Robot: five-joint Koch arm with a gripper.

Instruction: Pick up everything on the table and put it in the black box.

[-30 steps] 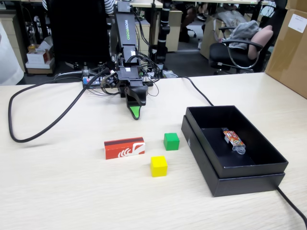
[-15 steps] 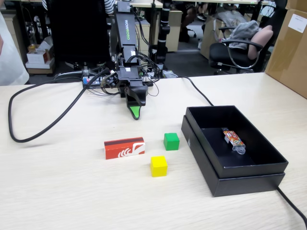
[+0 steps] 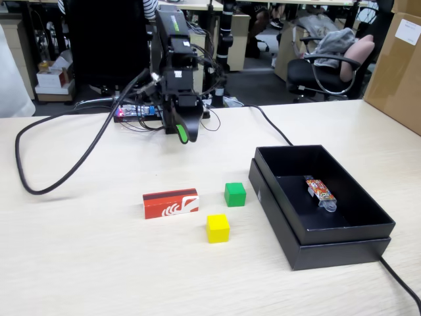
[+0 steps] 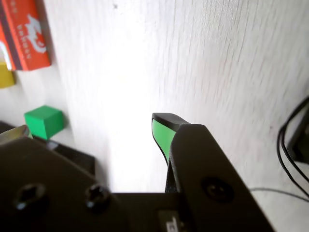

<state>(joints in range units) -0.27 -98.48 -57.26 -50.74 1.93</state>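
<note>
Matte black box (image 3: 309, 230), glossy cubes (image 3: 218, 228)

Office: swivel chair (image 3: 329, 69), desks

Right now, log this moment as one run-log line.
gripper: raised off table, state unclear | red-orange packet, green cube, yellow cube: on table | black box: holds candy wrapper

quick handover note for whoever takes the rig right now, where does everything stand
Tool: raised above the table near the arm's base, holding nothing; open or shut can't be told.
Red-orange packet, green cube and yellow cube: all on the table, left of the black box in the fixed view.
Done: none of the three boxed; only a candy wrapper lies in the box.
Left: pick and box all three.
</note>
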